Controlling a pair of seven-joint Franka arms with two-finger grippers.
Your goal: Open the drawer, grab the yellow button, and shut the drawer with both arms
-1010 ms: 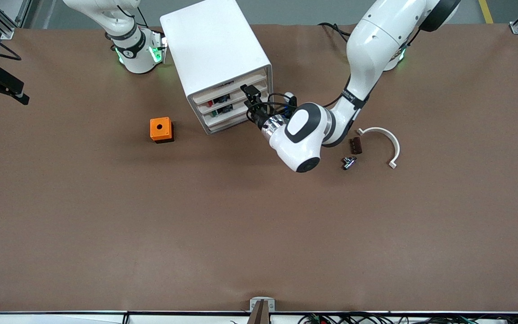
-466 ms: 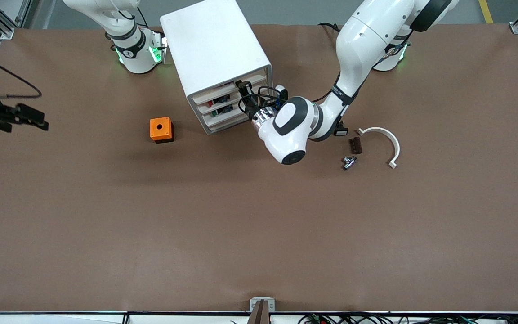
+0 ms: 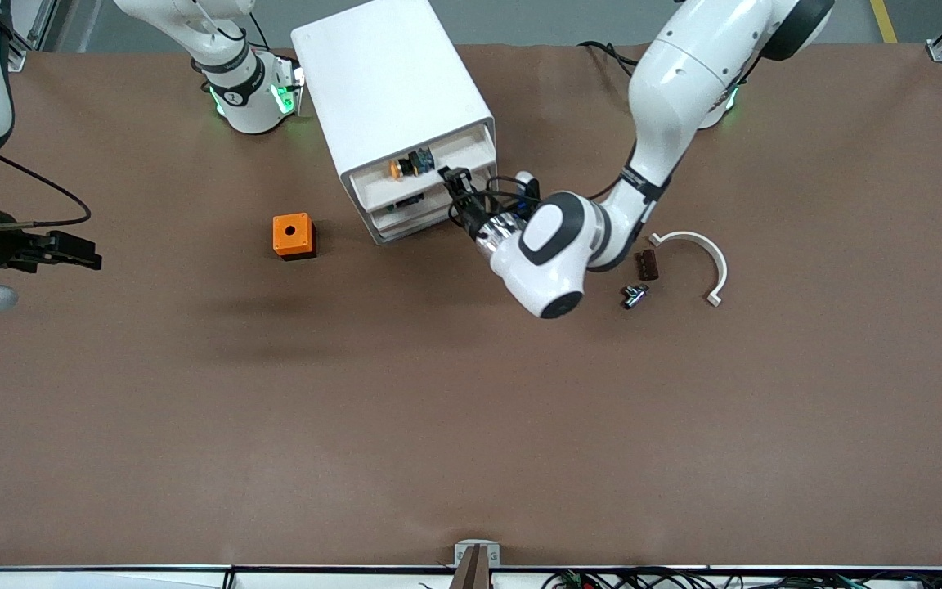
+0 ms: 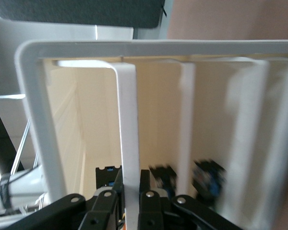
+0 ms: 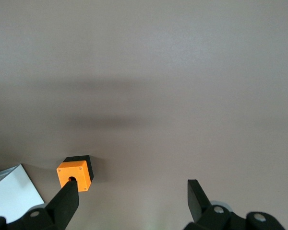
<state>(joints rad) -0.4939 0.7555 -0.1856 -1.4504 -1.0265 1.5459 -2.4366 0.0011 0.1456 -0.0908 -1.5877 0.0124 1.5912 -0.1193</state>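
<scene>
Jaws of the left gripper (image 3: 452, 182) are clenched on the front lip of the drawer (image 3: 426, 168), the top tray of the white cabinet (image 3: 389, 82), which stands pulled partway out. Inside it lies the button (image 3: 407, 164), orange cap and dark body, in plain sight. Over the table (image 3: 471, 409) at the right arm's end hangs the right gripper (image 3: 70, 251), jaws spread and holding nothing. An orange box (image 3: 293, 236) sits near the cabinet. No writing can be read on any of these.
</scene>
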